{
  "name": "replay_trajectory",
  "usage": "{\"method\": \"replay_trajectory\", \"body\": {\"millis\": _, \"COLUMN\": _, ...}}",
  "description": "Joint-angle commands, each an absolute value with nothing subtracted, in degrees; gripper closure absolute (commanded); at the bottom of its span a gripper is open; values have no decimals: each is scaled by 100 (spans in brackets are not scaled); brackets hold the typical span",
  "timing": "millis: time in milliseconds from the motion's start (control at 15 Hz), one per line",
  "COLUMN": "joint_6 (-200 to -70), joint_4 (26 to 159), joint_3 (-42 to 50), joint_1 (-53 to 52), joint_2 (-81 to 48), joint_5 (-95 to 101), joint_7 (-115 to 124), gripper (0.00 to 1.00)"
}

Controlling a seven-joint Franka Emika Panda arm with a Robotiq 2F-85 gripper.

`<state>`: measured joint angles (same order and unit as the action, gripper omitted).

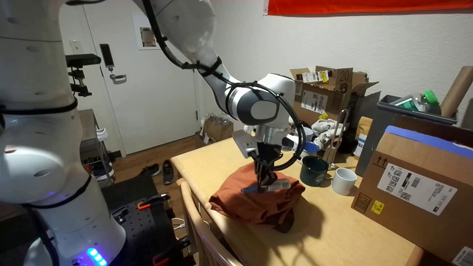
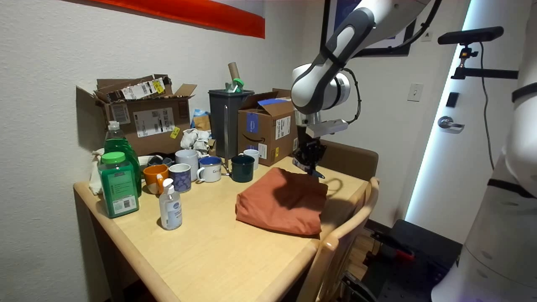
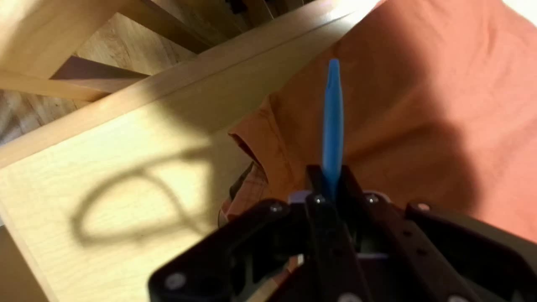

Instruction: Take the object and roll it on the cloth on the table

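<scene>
In an exterior view, a wooden chair is seen left of the orange cloth; over the cloth, the blue-handled roller is clasped by the gripper; right of the cloth, a white mug and a cardboard box are placed.

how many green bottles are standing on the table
2, both near an edge of the table in an exterior view: a green-capped bottle in front, and a taller bottle behind it, partly covered. Others could be hidden behind these.
</scene>
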<state>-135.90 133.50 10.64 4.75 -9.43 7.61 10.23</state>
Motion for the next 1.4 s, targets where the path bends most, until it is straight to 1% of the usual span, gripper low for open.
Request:
{"method": "replay_trajectory", "body": {"millis": 0, "joint_6": -13449, "joint_4": 12718, "joint_3": 932, "joint_1": 586, "joint_2": -1450, "joint_5": 429, "joint_7": 832, "gripper": 97}}
{"method": "replay_trajectory", "body": {"millis": 667, "joint_6": -13051, "joint_4": 11387, "joint_3": 804, "joint_1": 727, "joint_2": -2947, "joint_5": -50, "joint_7": 679, "gripper": 97}}
{"method": "replay_trajectory", "body": {"millis": 933, "joint_6": -12892, "joint_4": 11111, "joint_3": 772, "joint_1": 728, "joint_2": -3206, "joint_5": -43, "joint_7": 650, "gripper": 97}}
{"method": "replay_trajectory", "body": {"millis": 1333, "joint_6": -12849, "joint_4": 11137, "joint_3": 629, "joint_1": 352, "joint_2": -3245, "joint_5": 234, "joint_7": 789, "gripper": 97}}
